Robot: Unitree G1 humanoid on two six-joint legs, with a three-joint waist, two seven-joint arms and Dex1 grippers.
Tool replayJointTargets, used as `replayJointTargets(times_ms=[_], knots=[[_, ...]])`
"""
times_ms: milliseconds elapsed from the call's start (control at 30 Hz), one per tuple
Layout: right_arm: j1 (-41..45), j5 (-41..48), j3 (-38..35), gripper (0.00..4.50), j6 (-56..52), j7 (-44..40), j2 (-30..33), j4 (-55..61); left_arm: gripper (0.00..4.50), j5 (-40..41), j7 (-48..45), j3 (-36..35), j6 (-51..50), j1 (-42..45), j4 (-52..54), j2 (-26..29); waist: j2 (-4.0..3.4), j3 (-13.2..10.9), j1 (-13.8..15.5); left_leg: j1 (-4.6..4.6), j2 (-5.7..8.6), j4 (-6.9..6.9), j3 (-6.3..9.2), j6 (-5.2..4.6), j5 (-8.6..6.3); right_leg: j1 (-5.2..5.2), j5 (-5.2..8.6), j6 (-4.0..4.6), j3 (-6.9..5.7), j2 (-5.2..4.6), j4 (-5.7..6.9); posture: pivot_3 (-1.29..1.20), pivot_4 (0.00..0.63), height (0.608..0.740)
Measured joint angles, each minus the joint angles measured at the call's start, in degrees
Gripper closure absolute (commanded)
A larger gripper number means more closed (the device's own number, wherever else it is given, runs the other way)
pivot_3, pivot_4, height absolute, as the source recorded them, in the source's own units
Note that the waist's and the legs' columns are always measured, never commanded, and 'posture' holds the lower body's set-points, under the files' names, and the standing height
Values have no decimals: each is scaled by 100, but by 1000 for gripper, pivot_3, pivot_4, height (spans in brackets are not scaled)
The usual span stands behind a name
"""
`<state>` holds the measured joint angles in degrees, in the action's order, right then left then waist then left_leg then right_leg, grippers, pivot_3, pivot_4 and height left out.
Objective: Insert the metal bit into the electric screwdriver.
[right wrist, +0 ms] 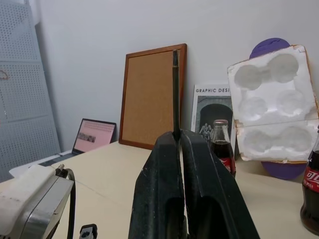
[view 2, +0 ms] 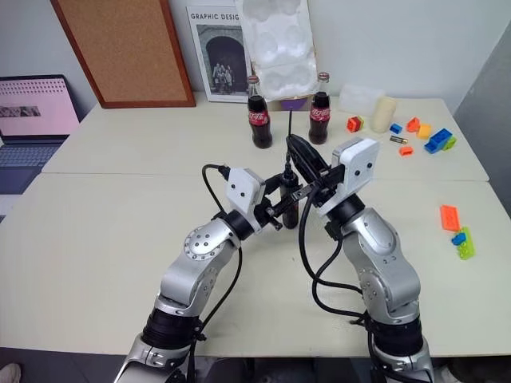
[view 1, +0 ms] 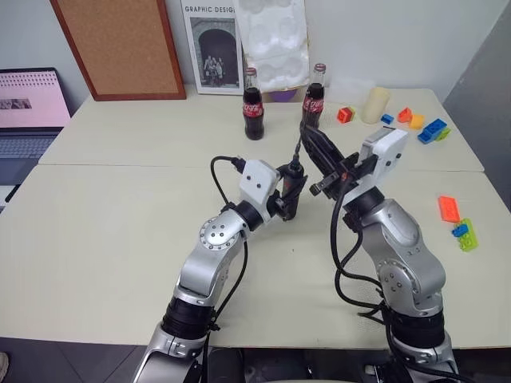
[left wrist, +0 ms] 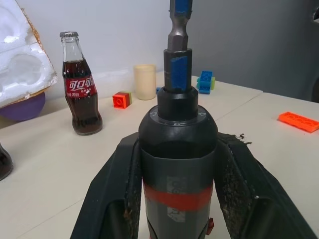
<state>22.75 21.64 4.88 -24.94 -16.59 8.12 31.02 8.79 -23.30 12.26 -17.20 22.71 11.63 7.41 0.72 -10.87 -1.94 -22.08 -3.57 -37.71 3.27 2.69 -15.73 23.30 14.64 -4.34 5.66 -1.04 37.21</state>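
My left gripper [view 2: 285, 204] is shut on the electric screwdriver [left wrist: 177, 149], a black cylinder with a red band that stands upright above the middle of the table. The metal bit [left wrist: 178, 30] rises from the screwdriver's nose, its hex shank sitting in the collar. Higher up, the bit [right wrist: 175, 89] is a thin dark rod. My right gripper [view 1: 307, 137] comes in from the right and is shut on the bit, which sticks out past its fingertips [right wrist: 167, 144].
Two cola bottles [view 1: 253, 104] [view 1: 313, 100] stand just behind the grippers. A cream cylinder [view 1: 375, 104] and toy bricks [view 1: 431, 129] lie at the back right, with more bricks [view 1: 449, 209] at the right edge. A corkboard [view 1: 120, 48], white foam tray [view 1: 275, 40] and laptop [view 1: 28, 104] stand behind.
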Motion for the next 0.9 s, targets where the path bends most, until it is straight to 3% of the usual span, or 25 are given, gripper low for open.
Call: replayJointTargets(times_ms=[900], knots=[[926, 1438, -724, 4500, -1236, -1295, 1333, -763, 2847, -24, -2, 40, 48, 2, -5, 21, 1, 0, 1, -1, 0, 0, -1, -1, -1, -3, -4, 4, 1, 0, -9, 0, 150, 740]])
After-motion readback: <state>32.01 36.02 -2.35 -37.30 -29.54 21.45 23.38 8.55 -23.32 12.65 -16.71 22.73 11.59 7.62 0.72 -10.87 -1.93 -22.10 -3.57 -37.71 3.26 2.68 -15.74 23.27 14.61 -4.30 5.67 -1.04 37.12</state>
